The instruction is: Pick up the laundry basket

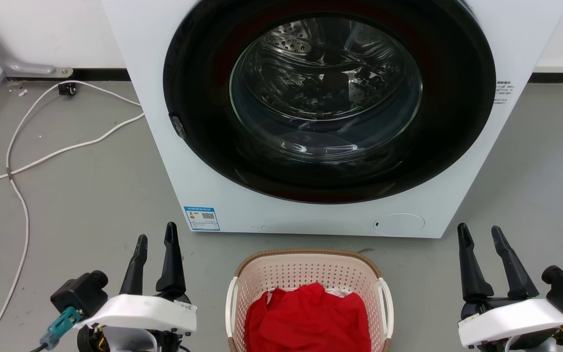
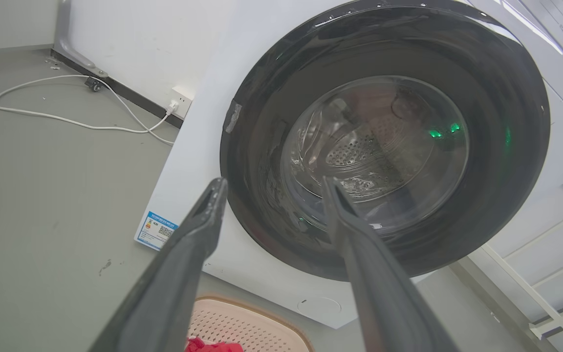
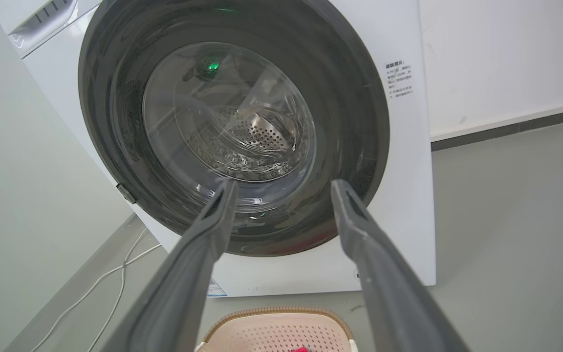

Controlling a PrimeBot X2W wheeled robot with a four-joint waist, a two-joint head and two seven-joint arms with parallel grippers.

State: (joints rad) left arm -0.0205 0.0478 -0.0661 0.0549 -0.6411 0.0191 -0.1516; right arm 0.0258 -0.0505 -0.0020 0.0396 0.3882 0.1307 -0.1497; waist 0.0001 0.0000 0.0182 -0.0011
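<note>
The laundry basket (image 1: 306, 274) is pale pink with perforated walls, a brown woven rim and white side handles. It stands on the floor in front of the washer, at the bottom middle of the head view, with a red cloth (image 1: 308, 320) inside. Its far rim also shows in the left wrist view (image 2: 252, 325) and the right wrist view (image 3: 281, 330). My left gripper (image 1: 155, 237) is open, to the left of the basket and apart from it. My right gripper (image 1: 481, 232) is open on the basket's right, also apart. Nothing is between either pair of fingers.
A white front-loading washer (image 1: 213, 161) with a dark round door, shut, stands right behind the basket. White cables (image 1: 22, 166) lie across the grey floor at the left. A wall with a dark skirting runs behind.
</note>
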